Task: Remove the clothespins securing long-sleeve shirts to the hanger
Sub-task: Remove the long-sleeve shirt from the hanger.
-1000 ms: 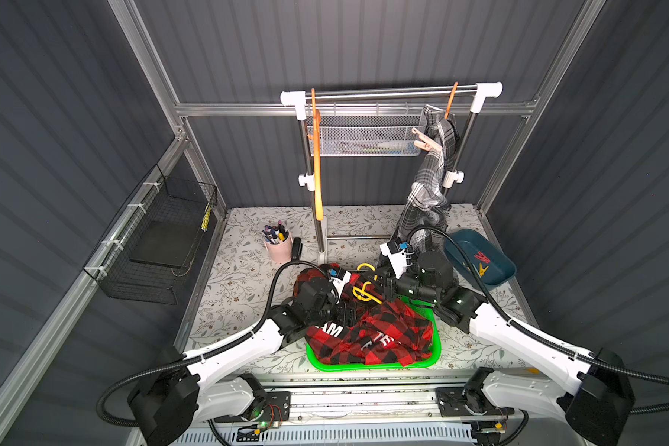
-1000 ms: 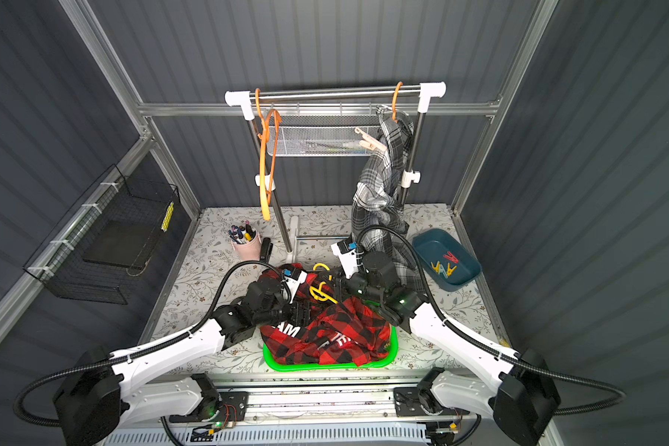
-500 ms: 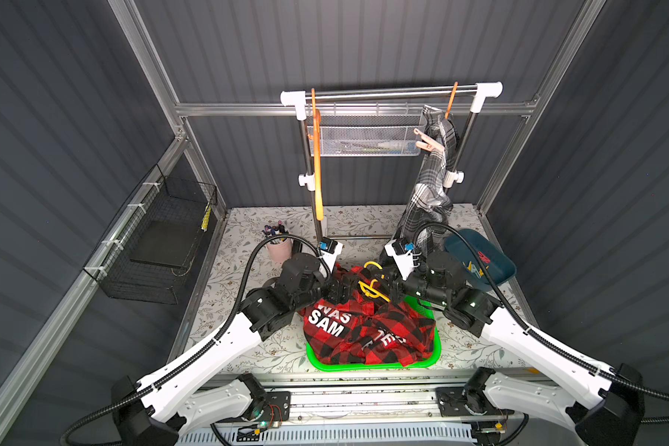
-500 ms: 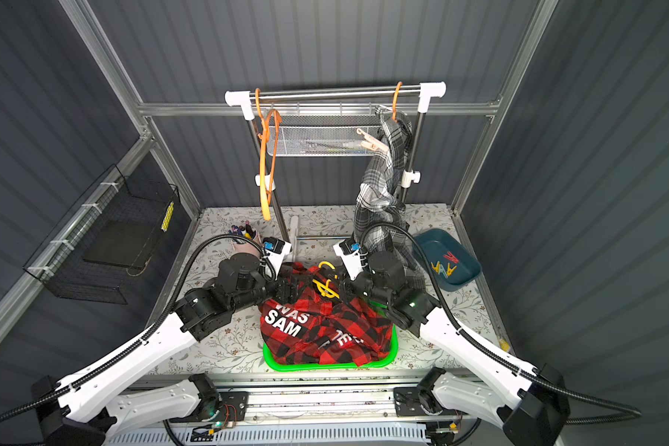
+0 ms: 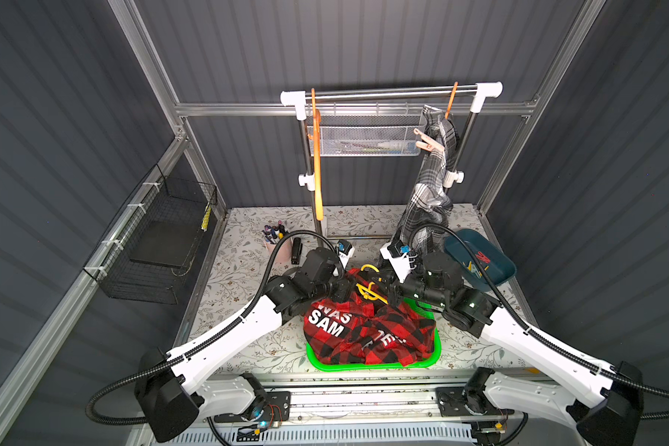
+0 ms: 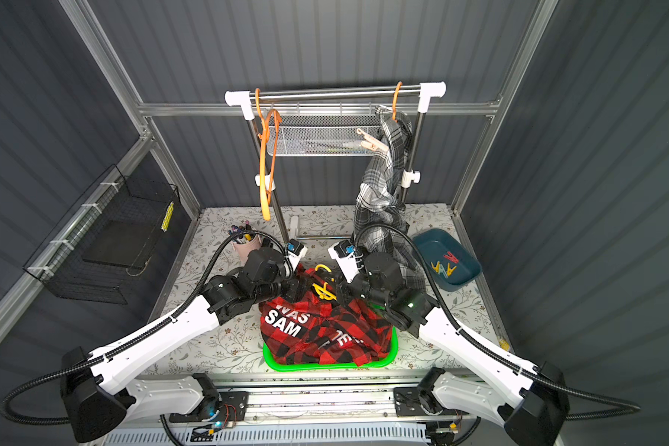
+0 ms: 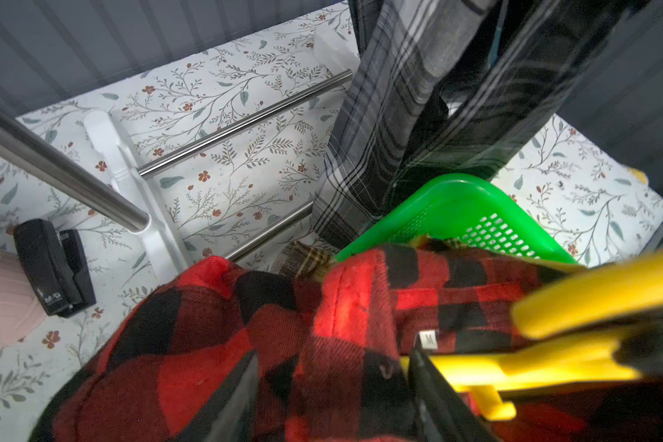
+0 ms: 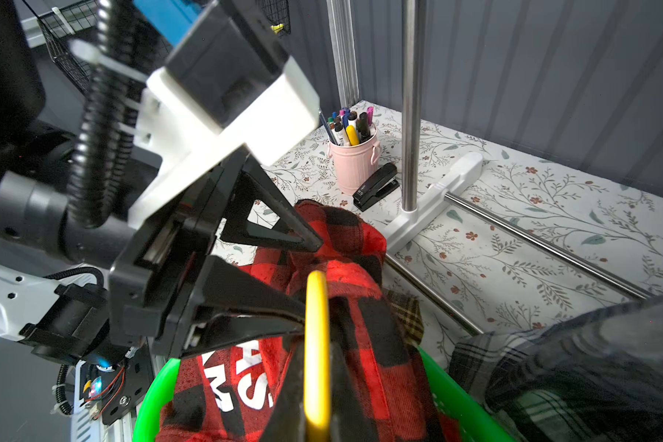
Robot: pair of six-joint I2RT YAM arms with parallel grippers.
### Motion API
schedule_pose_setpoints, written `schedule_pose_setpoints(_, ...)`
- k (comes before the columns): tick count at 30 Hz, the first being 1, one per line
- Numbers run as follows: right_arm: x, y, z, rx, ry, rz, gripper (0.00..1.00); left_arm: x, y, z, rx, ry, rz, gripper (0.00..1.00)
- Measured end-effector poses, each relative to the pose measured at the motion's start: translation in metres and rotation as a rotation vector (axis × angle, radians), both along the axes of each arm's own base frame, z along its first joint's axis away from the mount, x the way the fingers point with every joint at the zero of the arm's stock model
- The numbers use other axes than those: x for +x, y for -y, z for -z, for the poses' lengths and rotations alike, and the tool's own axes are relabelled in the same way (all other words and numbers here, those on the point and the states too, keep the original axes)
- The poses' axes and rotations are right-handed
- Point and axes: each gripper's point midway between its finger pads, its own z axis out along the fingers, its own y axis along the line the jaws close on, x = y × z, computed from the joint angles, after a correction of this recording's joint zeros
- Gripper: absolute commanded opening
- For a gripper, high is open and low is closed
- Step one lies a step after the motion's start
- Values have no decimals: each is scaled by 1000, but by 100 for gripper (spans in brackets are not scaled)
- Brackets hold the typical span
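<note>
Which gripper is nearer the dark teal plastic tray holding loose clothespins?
Right. The right gripper clamps the yellow plastic hanger on the side facing the dark teal plastic tray; the left gripper is across the hanger, farther away.

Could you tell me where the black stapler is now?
In a top view the stapler lies back left on the table, between the pink pen cup and the rack post.

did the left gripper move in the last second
Yes. In a top view the left gripper sits nearer the pen cup and farther from the near rim of the green basket: raised or pushed back.
</note>
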Motion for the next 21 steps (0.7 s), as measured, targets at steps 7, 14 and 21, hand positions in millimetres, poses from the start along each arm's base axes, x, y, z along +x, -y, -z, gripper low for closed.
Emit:
schedule_pose_setpoints(7, 0, -1, -2, 1, 6, -3, 0, 5, -1, -1, 26, 26, -5, 0)
schedule_pose_setpoints(14, -4, 6, -11, 18, 16, -1, 0, 16, -13, -2, 82, 76, -67, 0)
schedule_pose_setpoints(21, -13, 23, -37, 88, 43, -6, 0, 52, -60, -5, 86, 60, -223, 0)
